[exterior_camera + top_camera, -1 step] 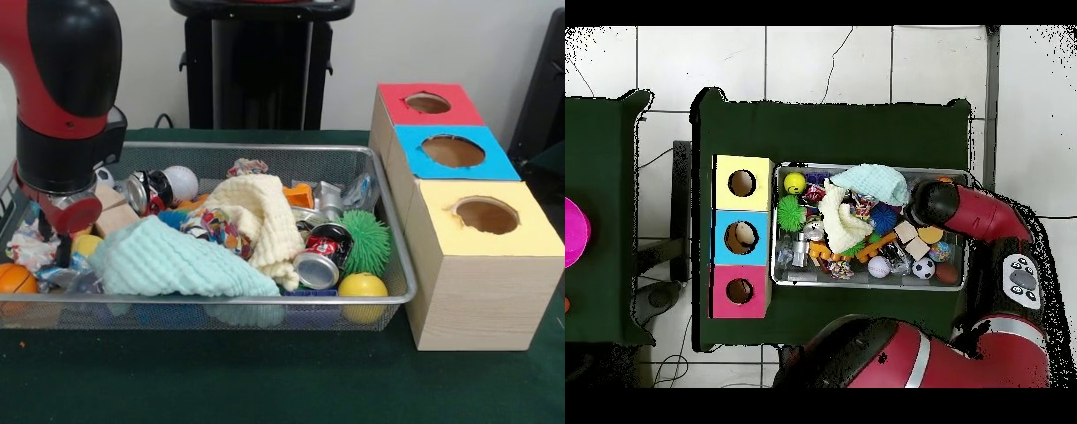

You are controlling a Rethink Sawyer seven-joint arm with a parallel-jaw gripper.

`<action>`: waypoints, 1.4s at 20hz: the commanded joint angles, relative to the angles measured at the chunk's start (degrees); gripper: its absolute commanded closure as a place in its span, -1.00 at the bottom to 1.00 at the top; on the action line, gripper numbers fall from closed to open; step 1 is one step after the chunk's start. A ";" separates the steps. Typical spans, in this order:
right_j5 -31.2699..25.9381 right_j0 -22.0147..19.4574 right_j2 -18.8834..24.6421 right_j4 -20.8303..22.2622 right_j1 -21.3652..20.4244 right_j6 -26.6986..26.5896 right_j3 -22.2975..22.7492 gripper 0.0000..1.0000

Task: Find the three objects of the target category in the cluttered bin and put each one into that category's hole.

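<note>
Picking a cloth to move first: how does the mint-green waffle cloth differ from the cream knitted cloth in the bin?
The mint-green waffle cloth lies low and spread along the wire mesh bin's front edge; the cream knitted cloth is heaped higher in the middle. The green one has a fine grid texture, the cream one coarser ribs. Both are soft and drape over other clutter.
</note>
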State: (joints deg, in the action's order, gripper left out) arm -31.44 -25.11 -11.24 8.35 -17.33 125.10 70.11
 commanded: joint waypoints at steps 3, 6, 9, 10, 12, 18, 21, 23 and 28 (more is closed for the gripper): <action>13.21 -2.74 12.29 3.08 5.12 -1.54 9.62 1.00; 11.93 -2.18 11.45 3.60 5.17 -1.72 9.03 1.00; 8.53 -0.11 9.27 3.08 5.10 -0.12 7.79 1.00; 7.22 0.51 8.62 2.76 5.05 0.31 7.41 1.00; 5.46 1.50 7.62 2.29 4.89 1.20 6.95 1.00; 0.17 1.80 7.76 0.48 2.21 0.62 8.35 1.00; -1.72 2.10 7.59 -0.21 0.39 0.79 9.46 1.00; -3.50 2.36 7.38 -0.64 -0.69 0.83 9.92 1.00; -5.71 3.47 6.38 -1.05 -2.43 1.80 10.75 1.00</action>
State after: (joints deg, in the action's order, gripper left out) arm -28.76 -24.24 -11.05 9.15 -20.03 125.09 73.64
